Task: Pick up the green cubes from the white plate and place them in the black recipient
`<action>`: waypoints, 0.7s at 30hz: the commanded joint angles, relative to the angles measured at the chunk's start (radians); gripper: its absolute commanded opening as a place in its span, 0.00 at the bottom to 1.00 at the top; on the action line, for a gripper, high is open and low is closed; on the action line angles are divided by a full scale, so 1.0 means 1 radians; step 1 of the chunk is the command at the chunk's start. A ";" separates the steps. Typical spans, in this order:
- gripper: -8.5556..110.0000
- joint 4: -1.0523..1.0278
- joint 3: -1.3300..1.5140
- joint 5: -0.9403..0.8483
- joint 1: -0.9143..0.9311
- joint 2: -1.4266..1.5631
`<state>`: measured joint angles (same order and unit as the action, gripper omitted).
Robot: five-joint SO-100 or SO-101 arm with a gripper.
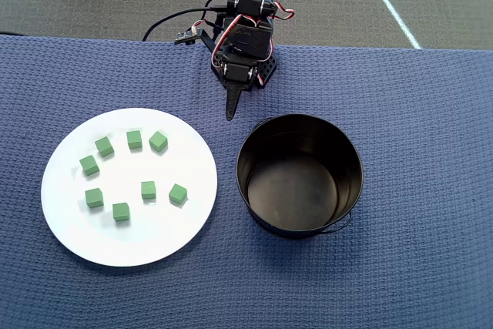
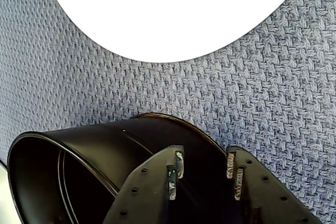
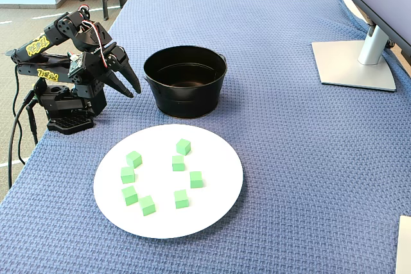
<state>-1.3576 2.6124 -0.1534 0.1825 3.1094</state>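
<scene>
Nothing is picked yet: eight green cubes [image 1: 148, 189] lie on the white plate [image 1: 77, 229], beside the empty black recipient [image 1: 350, 159]. The jaws, slightly parted and empty, hang above the tabletop [image 1: 431, 113]; next they must reach the plate.

The overhead view is looking straight down on the blue woven cloth [image 1: 400, 190], with the arm's base at the top edge. The fixed view is standing off to one side, looking down at a slant, so the arm is sitting at its left. Both are taking in the white plate [image 1: 154, 236] [image 3: 218, 203] and the black recipient [image 1: 254, 152] [image 3: 186, 104]. The wrist view is riding close above the cloth, catching the pot's rim [image 2: 79, 145] and the plate's edge [image 2: 173, 35].
</scene>
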 commanded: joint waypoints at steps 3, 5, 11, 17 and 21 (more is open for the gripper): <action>0.07 0.055 -0.038 0.049 -0.038 -0.107; 0.07 0.055 -0.037 0.048 -0.038 -0.107; 0.07 0.054 -0.037 0.048 -0.037 -0.107; 0.12 0.058 -0.189 0.063 0.048 -0.221; 0.13 0.087 -0.348 0.057 0.183 -0.324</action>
<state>-1.3192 2.4329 -0.1058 0.2623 2.8670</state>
